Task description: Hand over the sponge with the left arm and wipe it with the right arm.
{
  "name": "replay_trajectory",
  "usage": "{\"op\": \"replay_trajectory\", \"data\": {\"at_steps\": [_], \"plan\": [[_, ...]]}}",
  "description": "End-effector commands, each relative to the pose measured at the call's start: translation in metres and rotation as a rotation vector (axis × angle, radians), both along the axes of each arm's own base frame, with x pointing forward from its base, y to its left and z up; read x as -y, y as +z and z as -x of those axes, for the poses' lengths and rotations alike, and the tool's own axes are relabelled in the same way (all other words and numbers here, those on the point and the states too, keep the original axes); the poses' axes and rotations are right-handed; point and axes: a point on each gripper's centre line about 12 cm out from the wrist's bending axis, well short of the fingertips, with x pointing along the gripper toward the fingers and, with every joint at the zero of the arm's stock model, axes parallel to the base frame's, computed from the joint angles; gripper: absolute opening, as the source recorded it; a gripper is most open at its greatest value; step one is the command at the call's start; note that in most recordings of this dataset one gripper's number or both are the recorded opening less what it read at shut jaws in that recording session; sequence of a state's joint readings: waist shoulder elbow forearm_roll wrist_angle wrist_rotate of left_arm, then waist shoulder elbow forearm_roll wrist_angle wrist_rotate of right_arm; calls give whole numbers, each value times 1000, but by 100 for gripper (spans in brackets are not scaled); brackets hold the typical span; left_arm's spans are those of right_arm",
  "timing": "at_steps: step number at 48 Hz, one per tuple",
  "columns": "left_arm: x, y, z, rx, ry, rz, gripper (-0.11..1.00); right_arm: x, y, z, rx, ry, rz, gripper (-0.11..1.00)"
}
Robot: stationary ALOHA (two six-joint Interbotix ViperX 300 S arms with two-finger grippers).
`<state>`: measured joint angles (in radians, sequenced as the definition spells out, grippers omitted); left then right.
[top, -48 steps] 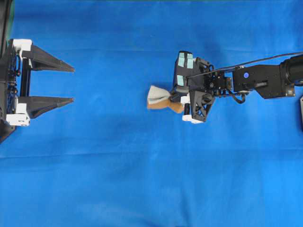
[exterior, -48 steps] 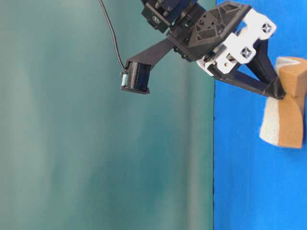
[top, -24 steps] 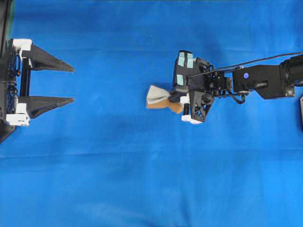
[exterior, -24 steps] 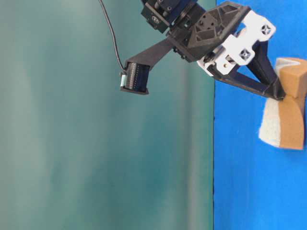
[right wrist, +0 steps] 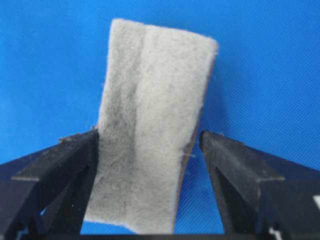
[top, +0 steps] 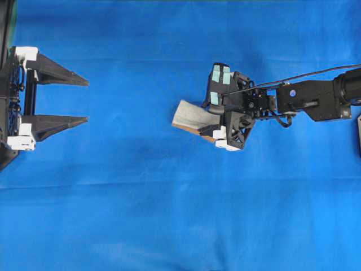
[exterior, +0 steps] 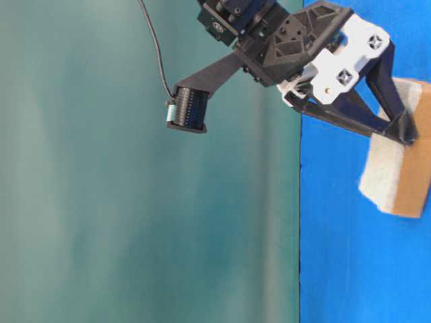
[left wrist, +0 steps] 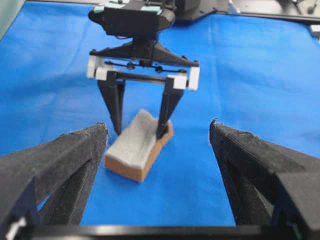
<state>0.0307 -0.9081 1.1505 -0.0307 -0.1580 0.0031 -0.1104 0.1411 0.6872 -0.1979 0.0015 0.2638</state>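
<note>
The small rectangular sponge (top: 192,117), grey-white scouring face up over a thin orange-brown layer, lies flat on the blue cloth surface (top: 169,214), its near end between the jaws of the right arm (top: 316,99). Those jaws straddle it, spread about to its width with no squeeze showing, so I judge it released or barely touched. Well apart from the sponge, the left arm (top: 17,99) hangs with jaws wide and empty, seemingly out of the way.

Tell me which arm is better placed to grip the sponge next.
Right: the right gripper sits open astride the sponge, while the left gripper sits open, far off to the side.
</note>
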Motion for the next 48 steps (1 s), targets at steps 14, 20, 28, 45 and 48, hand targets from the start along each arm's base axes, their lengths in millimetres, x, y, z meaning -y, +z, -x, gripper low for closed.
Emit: {"op": "replay_trajectory", "data": {"at_steps": [14,20,28,45,48], "plan": [[0,3,-1,8,0,-2,80,-12,64,3,109,24,21,73],[0,3,-1,6,0,-2,80,-12,86,10,121,20,33,73],[0,3,-1,6,0,-2,80,-13,117,22,160,17,45,73],[0,3,-1,6,0,0,80,-20,142,33,230,29,45,73],[0,2,-2,5,0,-2,80,-20,142,33,236,30,45,73]]}}
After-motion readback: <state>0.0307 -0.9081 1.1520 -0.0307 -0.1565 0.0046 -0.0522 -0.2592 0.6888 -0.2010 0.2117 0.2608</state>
